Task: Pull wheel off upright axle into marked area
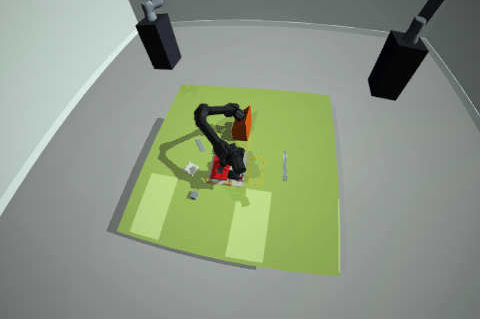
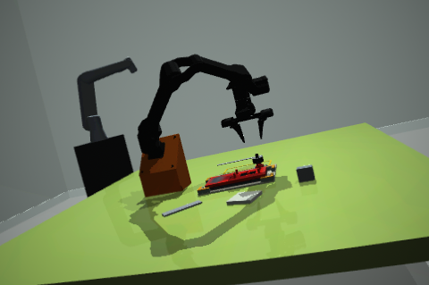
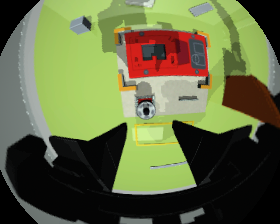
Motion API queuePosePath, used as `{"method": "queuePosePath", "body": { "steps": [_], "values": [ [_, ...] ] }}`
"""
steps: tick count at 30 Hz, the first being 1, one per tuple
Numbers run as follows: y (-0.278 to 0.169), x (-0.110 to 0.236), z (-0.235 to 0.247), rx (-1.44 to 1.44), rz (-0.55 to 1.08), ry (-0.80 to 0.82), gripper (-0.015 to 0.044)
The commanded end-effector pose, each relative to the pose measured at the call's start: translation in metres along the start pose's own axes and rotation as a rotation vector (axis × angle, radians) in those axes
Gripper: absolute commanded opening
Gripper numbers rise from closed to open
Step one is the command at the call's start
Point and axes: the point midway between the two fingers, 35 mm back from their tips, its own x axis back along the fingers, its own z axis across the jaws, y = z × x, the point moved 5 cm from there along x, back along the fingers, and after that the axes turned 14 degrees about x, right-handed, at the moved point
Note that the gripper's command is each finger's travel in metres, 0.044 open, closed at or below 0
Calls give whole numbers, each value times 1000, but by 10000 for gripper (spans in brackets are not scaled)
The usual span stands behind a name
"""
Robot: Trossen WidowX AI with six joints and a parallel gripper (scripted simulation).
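Observation:
The small dark wheel [image 2: 256,158] [image 3: 145,110] sits on the upright axle at one end of a red and grey board [image 1: 218,171] [image 2: 237,177] [image 3: 164,56]. My gripper [image 2: 252,137] [image 3: 149,124] is open and empty. It hangs a short way above the wheel with its fingers pointing down, touching nothing. The marked area is a yellow outline [image 1: 263,171] [image 3: 135,135] on the green table, right beside the wheel end of the board. In the top view my arm hides the wheel.
The arm's orange base block [image 1: 241,124] [image 2: 163,166] stands behind the board. A short grey bar [image 1: 200,145] [image 2: 181,208], a white plate [image 1: 191,168] [image 2: 244,196], a dark cube [image 1: 193,194] [image 2: 306,173] and a long thin rod [image 1: 285,165] lie around.

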Motion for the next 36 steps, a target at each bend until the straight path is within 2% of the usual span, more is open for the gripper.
{"method": "queuePosePath", "body": {
  "steps": [1, 11, 16, 20, 28, 33, 36],
  "values": [
    [-1, -8, 3, -4, -3, -2, 300],
    [0, -71, 2, -4, -6, -3, 300],
    [-1, -75, 2, -4, -6, -3, 300],
    [0, -72, 2, -12, 0, -10, 195],
    [0, -72, 2, -12, 0, -10, 142],
    [0, -71, 2, -11, -1, -9, 10],
    [0, -70, 2, -11, -1, -9, 0]
  ]
}}
